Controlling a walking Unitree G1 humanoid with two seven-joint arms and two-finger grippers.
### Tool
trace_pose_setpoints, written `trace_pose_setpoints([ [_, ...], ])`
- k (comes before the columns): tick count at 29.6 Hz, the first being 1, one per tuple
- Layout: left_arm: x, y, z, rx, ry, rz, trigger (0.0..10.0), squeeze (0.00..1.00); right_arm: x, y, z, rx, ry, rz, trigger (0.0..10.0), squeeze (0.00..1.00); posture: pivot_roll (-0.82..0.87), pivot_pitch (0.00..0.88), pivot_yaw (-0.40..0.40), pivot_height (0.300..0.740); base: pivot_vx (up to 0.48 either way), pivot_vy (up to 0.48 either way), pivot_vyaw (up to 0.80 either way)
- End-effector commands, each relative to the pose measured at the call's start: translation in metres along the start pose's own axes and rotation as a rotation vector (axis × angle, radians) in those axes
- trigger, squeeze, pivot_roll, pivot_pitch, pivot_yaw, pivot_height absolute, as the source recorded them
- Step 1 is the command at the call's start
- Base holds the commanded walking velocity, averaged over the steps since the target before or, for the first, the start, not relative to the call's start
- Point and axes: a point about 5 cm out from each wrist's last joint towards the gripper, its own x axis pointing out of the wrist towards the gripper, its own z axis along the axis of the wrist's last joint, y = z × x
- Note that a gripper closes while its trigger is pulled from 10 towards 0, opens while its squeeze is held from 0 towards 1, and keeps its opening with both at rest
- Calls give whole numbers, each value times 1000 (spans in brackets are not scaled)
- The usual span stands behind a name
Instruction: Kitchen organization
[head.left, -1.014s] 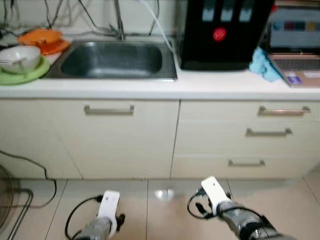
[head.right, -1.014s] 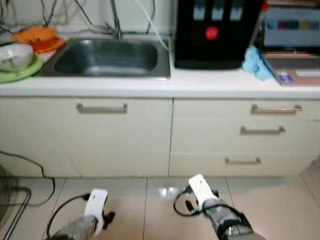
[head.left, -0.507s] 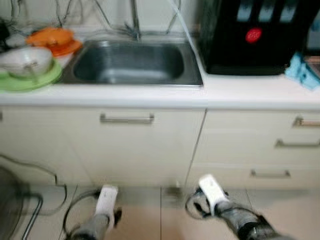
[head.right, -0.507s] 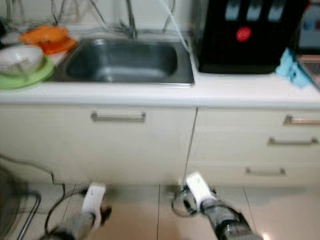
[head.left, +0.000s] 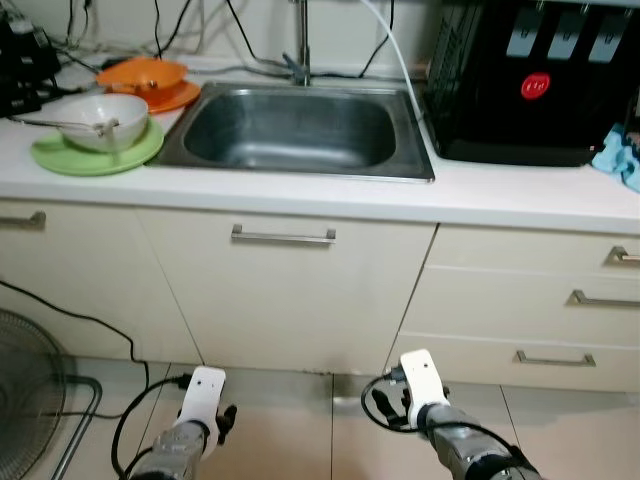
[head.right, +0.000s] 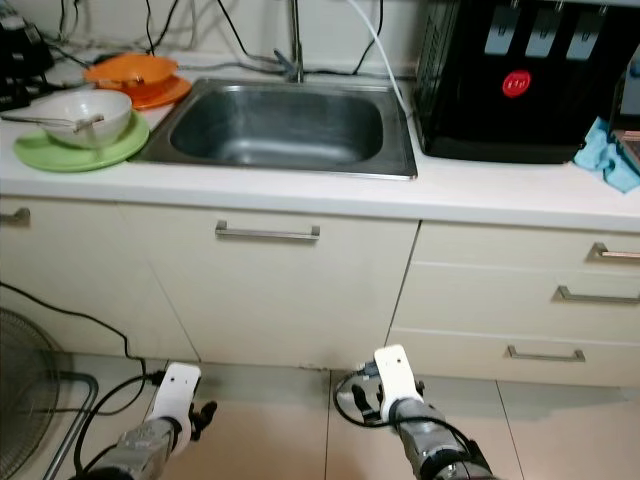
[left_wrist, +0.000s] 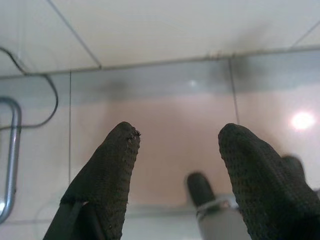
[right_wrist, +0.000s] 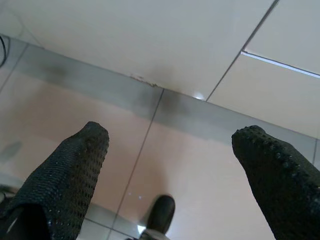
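A white bowl (head.left: 100, 122) with a spoon in it sits on a green plate (head.left: 55, 160) at the left of the white counter. Behind it lies an orange dish (head.left: 148, 80). The steel sink (head.left: 295, 130) is in the middle, empty. Both arms hang low before the cabinets, left arm (head.left: 195, 420) and right arm (head.left: 430, 400). In the left wrist view my left gripper (left_wrist: 175, 145) is open over the floor tiles with nothing between its fingers. In the right wrist view my right gripper (right_wrist: 170, 145) is open too, pointing at the cabinet's base.
A black water dispenser (head.left: 540, 80) stands right of the sink, with a blue cloth (head.left: 622, 160) beside it. Cream cabinet door with a bar handle (head.left: 283, 237) faces me; drawers (head.left: 600, 298) are at right. A fan (head.left: 25, 385) and a black cable (head.left: 70, 315) are at lower left.
The camera has swung to the left and the picture has sharpened: the sink now sits centred and the laptop has left the view. Both arms still hang low, open.
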Motion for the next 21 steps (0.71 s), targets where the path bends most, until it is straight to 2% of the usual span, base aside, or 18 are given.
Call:
trace_pose_setpoints([
  [1,1,4,21,-30,-102,-10,10000,0,0,-2,6,12,-54,-16,10000,0,-53,0,30,740,0,0,0],
  [2,1,4,21,-30,-102,-10,10000,0,0,-2,6,12,-54,-16,10000,0,-53,0,30,740,0,0,0],
  [6,-5,5,59,-89,-307,-16,10000,0,-2,-3,8,13,-110,-39,10000,0,-41,0,36,740,0,0,0],
  [8,-19,2,82,-77,-440,-10,10000,0,-6,-41,68,2,-300,-47,10000,0,-32,0,38,740,0,0,0],
  [10,-34,-2,95,-76,-532,3,10000,0,-14,-57,101,-41,-416,-60,10000,0,-29,0,40,740,0,0,0],
  [11,-44,-5,98,-78,-574,14,10000,0,-17,-57,109,-72,-467,-64,10000,0,-27,0,39,740,0,0,0],
  [15,-60,-10,97,-17,-633,47,10000,0,-22,-53,120,-10,-547,-37,10000,0,-22,0,41,740,0,0,0],
  [17,-68,-6,96,-3,-656,82,10000,0,-29,-50,127,-5,-605,-34,10000,0,-21,0,43,740,0,0,0],
  [21,-83,7,91,-36,-643,123,10000,0,-42,-45,135,1,-659,-3,10000,0,-16,0,45,740,0,0,0],
])
